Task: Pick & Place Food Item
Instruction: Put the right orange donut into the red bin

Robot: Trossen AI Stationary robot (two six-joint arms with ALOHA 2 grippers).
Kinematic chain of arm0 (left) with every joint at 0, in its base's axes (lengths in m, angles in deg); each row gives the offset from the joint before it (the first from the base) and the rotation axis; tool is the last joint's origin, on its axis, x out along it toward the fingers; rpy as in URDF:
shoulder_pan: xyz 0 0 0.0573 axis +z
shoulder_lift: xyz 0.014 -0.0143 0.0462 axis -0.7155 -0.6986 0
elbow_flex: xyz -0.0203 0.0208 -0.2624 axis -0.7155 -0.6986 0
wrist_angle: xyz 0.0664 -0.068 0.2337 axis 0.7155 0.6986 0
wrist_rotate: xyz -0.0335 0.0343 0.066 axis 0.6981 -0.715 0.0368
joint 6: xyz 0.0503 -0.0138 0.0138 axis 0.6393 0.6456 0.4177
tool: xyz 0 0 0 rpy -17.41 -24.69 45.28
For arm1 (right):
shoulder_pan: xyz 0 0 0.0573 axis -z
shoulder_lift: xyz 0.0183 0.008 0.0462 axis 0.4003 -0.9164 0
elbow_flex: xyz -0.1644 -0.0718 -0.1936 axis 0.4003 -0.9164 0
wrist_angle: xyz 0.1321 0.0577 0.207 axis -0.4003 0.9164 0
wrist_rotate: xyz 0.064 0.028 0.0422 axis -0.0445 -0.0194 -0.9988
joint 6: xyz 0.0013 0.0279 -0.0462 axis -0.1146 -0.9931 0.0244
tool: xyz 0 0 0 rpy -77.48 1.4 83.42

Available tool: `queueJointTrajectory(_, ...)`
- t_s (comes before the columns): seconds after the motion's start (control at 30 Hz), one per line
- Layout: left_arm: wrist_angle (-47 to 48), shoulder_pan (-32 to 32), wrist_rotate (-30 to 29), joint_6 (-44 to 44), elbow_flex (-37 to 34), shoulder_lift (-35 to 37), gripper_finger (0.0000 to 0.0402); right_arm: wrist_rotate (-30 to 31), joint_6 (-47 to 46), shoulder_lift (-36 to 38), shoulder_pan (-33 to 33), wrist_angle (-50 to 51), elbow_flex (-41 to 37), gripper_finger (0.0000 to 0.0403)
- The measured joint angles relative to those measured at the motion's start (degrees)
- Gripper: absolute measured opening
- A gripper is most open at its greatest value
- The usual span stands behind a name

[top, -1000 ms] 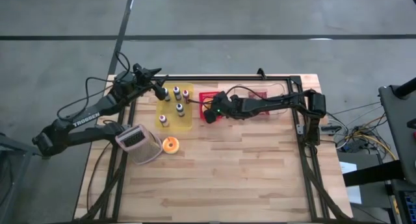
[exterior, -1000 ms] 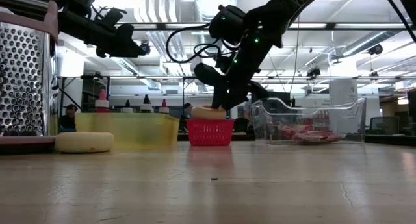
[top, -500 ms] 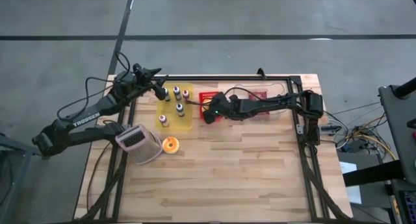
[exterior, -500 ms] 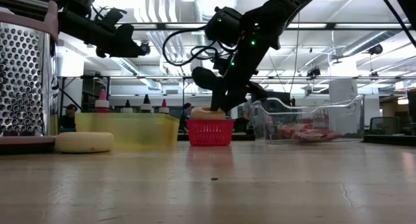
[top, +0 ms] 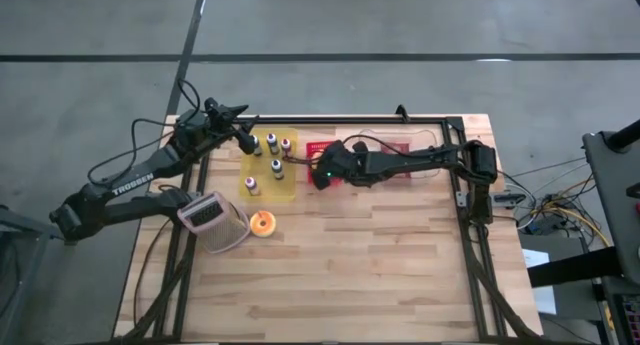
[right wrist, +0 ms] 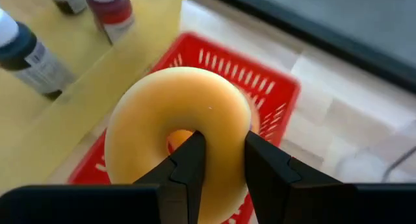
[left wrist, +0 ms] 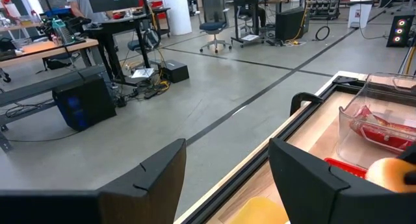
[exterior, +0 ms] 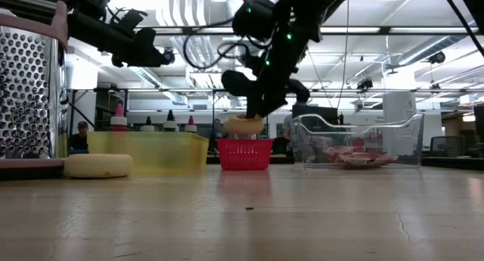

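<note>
Since a second ago the right gripper (exterior: 253, 119) has risen, lifting the donut (right wrist: 177, 113) clear of the red basket (exterior: 244, 153), where it earlier sat at rim level. Going left to right on the table: the grater (top: 212, 221) at about 8 o'clock, a second donut (top: 263, 224) just beside it, the yellow tray (top: 269, 166) of bottles, then the basket with the held donut above it. The left gripper (left wrist: 224, 165) waits with its fingers spread and empty near the table's 11 o'clock corner. The right gripper's fingers pinch the ring's wall, one inside the hole. The pick looks done; carrying and placing remain.
</note>
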Motion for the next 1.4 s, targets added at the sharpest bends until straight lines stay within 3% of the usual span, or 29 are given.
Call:
queueJointTrajectory(0.23,0.00,0.01,0.00,0.00,0.00,0.00,0.0223,1.37,16.93,0.22,-1.57,0.45,2.22,0.0093)
queueJointTrajectory(0.57,0.00,0.01,0.02,0.00,0.00,0.02,0.0223,-13.55,42.41,0.24,2.25,7.11,3.81,0.0076)
queueJointTrajectory(0.9,0.00,0.01,0.02,0.00,0.00,0.00,0.0223,-18.41,37.63,0.35,5.20,7.07,4.54,0.0070)
queueJointTrajectory(1.4,0.02,0.01,0.00,0.00,0.00,0.00,0.0223,-19.16,37.90,-4.83,5.70,3.61,4.52,0.0070)
